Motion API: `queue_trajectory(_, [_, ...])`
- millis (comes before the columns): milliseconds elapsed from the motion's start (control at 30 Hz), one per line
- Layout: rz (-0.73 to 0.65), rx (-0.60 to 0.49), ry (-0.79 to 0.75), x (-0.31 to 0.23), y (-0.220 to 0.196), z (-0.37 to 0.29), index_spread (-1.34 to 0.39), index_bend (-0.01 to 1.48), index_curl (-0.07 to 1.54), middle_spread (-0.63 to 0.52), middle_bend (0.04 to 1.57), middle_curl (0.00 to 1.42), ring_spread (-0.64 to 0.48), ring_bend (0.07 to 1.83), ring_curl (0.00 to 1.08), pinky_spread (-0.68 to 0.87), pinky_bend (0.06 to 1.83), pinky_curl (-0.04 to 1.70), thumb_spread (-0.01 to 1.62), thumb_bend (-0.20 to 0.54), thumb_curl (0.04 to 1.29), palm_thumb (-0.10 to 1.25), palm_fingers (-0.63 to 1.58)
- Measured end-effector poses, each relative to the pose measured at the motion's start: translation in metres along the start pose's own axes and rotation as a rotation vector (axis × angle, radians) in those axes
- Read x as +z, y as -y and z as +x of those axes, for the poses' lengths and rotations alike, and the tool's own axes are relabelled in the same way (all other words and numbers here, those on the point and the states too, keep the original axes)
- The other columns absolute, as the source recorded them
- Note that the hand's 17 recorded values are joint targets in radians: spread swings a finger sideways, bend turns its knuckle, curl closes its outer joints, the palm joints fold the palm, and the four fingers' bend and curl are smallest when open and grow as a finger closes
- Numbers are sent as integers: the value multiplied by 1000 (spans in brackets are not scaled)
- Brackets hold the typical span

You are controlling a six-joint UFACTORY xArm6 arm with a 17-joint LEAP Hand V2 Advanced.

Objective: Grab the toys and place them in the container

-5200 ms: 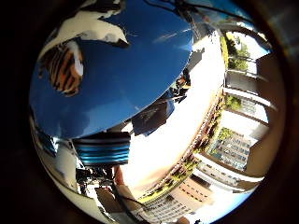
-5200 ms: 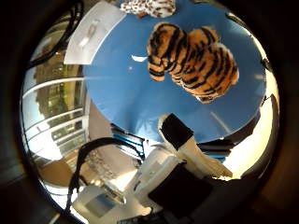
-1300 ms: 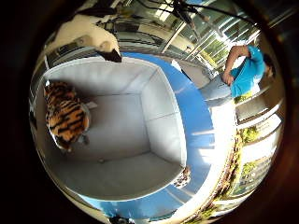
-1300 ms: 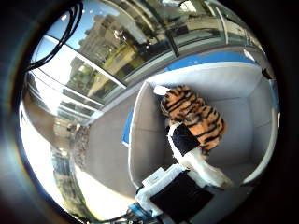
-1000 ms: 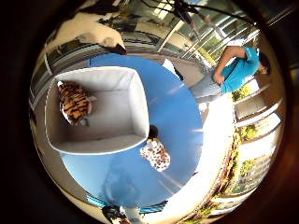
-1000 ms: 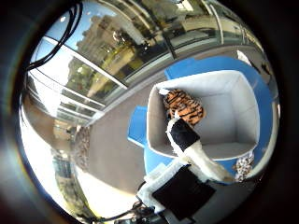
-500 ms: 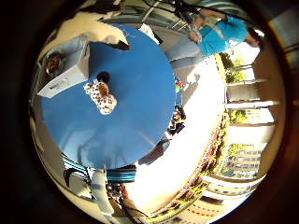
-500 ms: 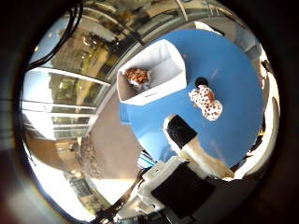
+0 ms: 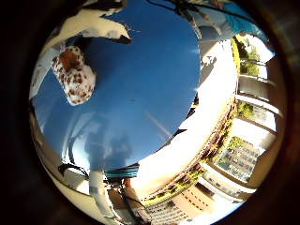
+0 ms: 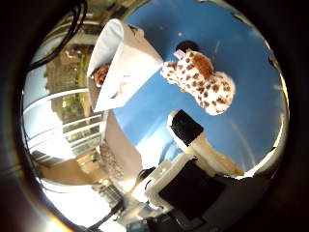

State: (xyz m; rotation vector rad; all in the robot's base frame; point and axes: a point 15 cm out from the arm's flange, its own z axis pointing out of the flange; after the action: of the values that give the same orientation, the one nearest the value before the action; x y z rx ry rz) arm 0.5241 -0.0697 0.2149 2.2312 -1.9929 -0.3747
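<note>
Hand: the hand (image 10: 193, 159) hangs over the blue table, palm toward it; one black-tipped finger (image 10: 186, 128) reaches out straight near the spotted toy, holding nothing. A white, dark-tipped finger (image 9: 101, 26) shows at the edge of the little finger side view, also straight, close above the toy. The hand is released, nothing in it.

Spotted toy: a plush (image 10: 200, 79), white with brown spots and a brown patch on its head, lies on the table just beside the bin, outside it. It has a small pink tag at the head end. It is close under the palm but no finger touches it.

Bin: a white fabric container (image 10: 120, 63) stands on the table near its edge, seen from one corner.

Striped toy: an orange and black plush (image 10: 100, 75) lies inside the bin; only a small part shows over the rim.

Table: round, blue (image 9: 154, 84), sunlit floor beyond its edge.
</note>
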Motion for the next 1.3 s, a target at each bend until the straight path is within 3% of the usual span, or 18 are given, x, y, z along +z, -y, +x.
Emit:
queue_trajectory(300, [-118, 15, 14, 64, 10, 1, 46, 185, 273, 105, 275, 388, 330, 686, 307, 474, 797, 142, 1131, -29, 335, 497, 448])
queue_trajectory(367, [-128, 5, -13, 66, 9, 2, -1, 198, 277, 46, 374, 417, 313, 786, 325, 474, 797, 117, 1128, -31, 334, 493, 726])
queue_trajectory(467, [-148, -20, -65, 66, 7, 3, -131, 202, 290, -20, 559, 490, 235, 892, 366, 466, 934, 142, 1121, -20, 339, 514, 1190])
queue_trajectory(533, [-159, -38, -99, 64, 7, 3, -210, 213, 329, -39, 686, 561, 186, 994, 430, 437, 1043, 195, 1111, -9, 350, 568, 1240])
queue_trajectory(667, [-164, -78, -173, 54, 6, -1, -312, 221, 356, -80, 868, 668, 101, 1180, 520, 401, 1160, 250, 1096, 11, 390, 687, 1144])
queue_trajectory(767, [-157, -79, -173, 45, 2, -2, -406, 250, 379, -117, 966, 744, 42, 1275, 579, 355, 1307, 308, 1091, 107, 476, 905, 1115])
queue_trajectory(833, [-181, -75, -165, 40, -8, -2, -461, 277, 398, -131, 1020, 785, 16, 1311, 605, 326, 1374, 340, 1092, 121, 510, 952, 1092])
queue_trajectory(1033, [-329, -100, -110, 9, -72, -6, -642, 379, 504, -156, 1148, 892, -53, 1386, 684, 247, 1527, 440, 1086, 96, 600, 987, 973])
queue_trajectory(1300, [-265, -196, -96, -87, -145, -20, -822, 482, 686, -169, 1249, 967, -102, 1456, 750, 181, 1660, 538, 1092, 64, 693, 1011, 871])
